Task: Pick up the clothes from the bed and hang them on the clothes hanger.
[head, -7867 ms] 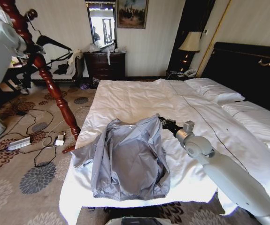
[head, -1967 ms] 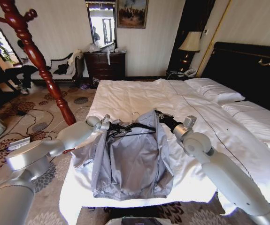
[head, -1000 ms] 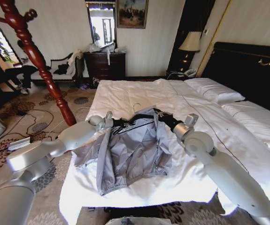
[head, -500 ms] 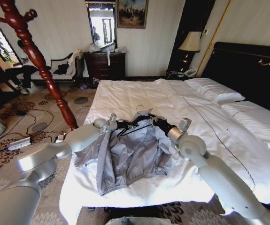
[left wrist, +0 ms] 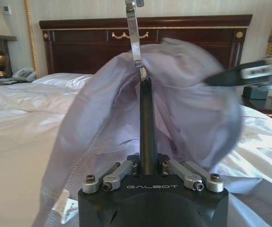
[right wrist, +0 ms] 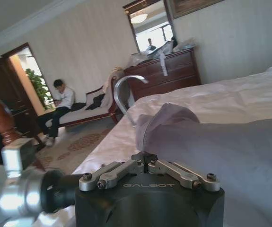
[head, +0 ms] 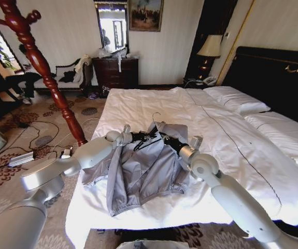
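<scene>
Left gripper [head: 141, 137] clamped on hanger [head: 150, 139], right gripper [head: 165, 140] gripping jacket [head: 143, 168], both now closer together.

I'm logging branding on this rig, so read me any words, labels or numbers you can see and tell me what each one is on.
"GALBOT", on the black body of the left tool, which is clamped on the clothes hanger.
"GALBOT", on the black body of the right tool, fainter but legible.
The white tag on the jacket hem is too blurred to read.

Left end effector [left wrist: 147, 163] pinches hanger [left wrist: 147, 123] inside jacket [left wrist: 183, 109]
</scene>
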